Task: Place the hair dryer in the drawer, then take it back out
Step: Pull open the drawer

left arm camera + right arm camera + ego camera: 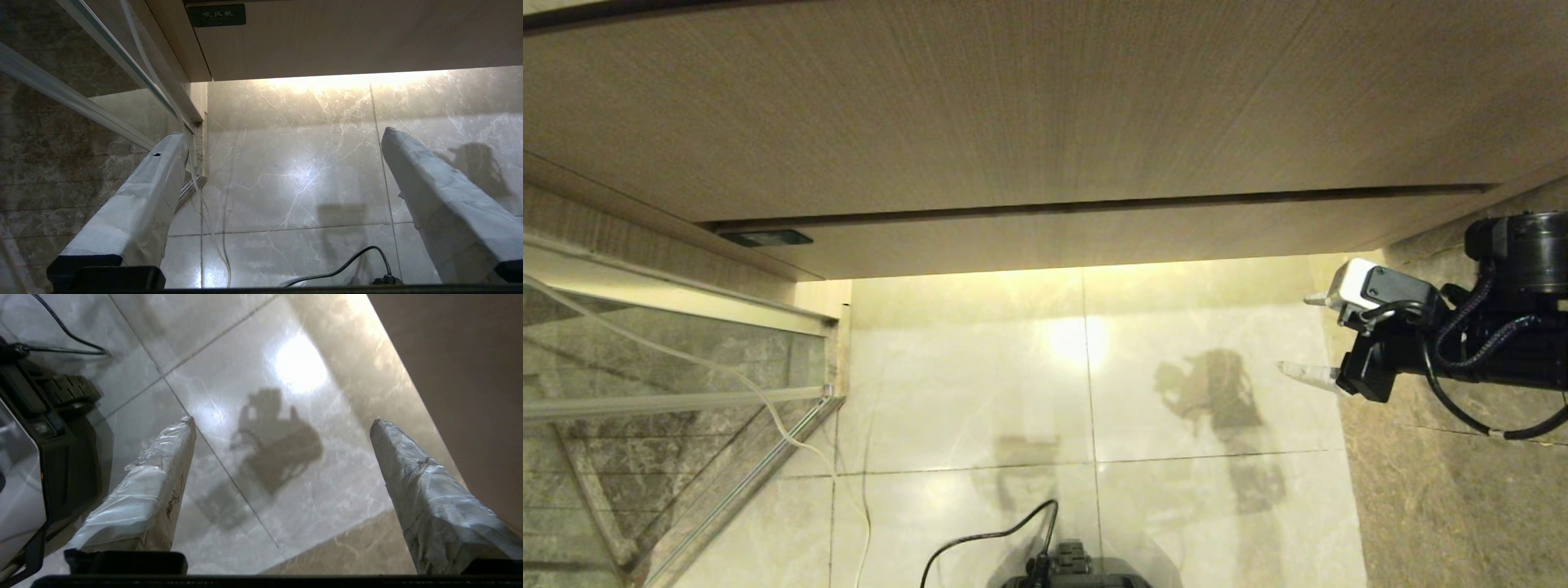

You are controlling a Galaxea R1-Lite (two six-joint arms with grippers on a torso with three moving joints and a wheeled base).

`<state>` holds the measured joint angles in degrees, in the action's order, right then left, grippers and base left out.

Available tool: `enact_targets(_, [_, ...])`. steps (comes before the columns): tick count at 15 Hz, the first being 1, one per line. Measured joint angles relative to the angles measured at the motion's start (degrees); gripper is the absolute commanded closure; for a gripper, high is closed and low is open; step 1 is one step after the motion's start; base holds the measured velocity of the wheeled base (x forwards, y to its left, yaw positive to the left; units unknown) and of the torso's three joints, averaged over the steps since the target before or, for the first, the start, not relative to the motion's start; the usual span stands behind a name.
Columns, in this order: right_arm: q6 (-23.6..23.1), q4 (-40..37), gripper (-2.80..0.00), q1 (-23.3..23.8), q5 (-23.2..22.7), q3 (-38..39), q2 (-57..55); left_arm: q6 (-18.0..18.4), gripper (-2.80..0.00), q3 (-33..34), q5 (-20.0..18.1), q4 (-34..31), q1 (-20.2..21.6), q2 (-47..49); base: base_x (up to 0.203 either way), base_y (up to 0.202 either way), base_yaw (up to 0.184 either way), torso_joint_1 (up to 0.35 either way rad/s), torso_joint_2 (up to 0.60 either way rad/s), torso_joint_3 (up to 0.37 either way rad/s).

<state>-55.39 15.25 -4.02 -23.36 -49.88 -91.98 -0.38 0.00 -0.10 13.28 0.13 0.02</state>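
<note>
The drawer is a shallow beige wood-grain front under the taller panel, pushed in flush, with a small dark label at its left end. The same drawer front and label show in the left wrist view. The hair dryer is out of view. My right gripper hovers open and empty over the floor at the right, just in front of and below the drawer's right end; between its fingers lies only floor. My left gripper is open and empty, aimed at the floor below the drawer's left end, and does not show in the head view.
A glass partition with a metal frame stands at the left, with a thin white cord trailing down it. My base and a black cable sit at the bottom centre. Pale marble floor lies under the drawer, with a brown marble band at the right.
</note>
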Motion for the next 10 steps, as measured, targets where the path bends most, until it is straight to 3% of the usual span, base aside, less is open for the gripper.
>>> enact_targets(4, [-4.24,9.09,-2.8,-0.47,-2.14,2.64,-0.52,0.06,-2.8,0.0,0.0,0.0,0.0,0.0,0.0,0.0,0.0,0.0,0.0,0.0])
enact_targets(10, [-6.49,9.04,-2.8,-1.71,-3.07,-0.78,-0.62,0.02,-2.8,0.0,-0.01,0.0,0.02,0.0,0.0,0.0,0.0,0.0,0.0,0.0])
